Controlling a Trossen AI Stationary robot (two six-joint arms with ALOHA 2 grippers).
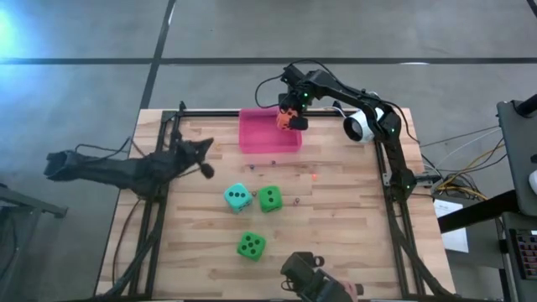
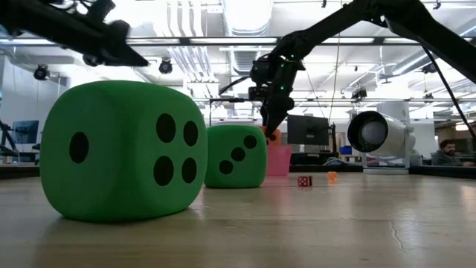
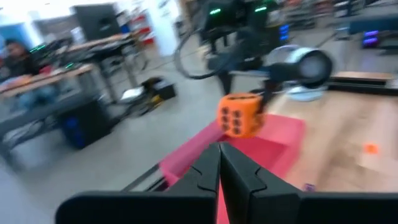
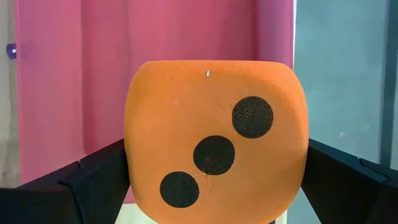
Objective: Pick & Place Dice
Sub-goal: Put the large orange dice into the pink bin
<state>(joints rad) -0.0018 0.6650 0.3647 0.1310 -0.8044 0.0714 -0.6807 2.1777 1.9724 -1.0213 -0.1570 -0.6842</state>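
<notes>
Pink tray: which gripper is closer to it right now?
Right. The right gripper hangs over the pink tray, fingers clamped on the orange die. The left gripper sits off to the tray's left, shut and empty.

Wooden table [image 1: 336,226]; pink tray [image 1: 260,138], teal die [image 1: 237,198], two green dice [image 1: 269,199] on it.

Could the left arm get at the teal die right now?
Probably yes. The left gripper hangs shut and empty near the table's left side, with bare wood between it and the teal die. The right gripper holds the orange die over the pink bin.
</notes>
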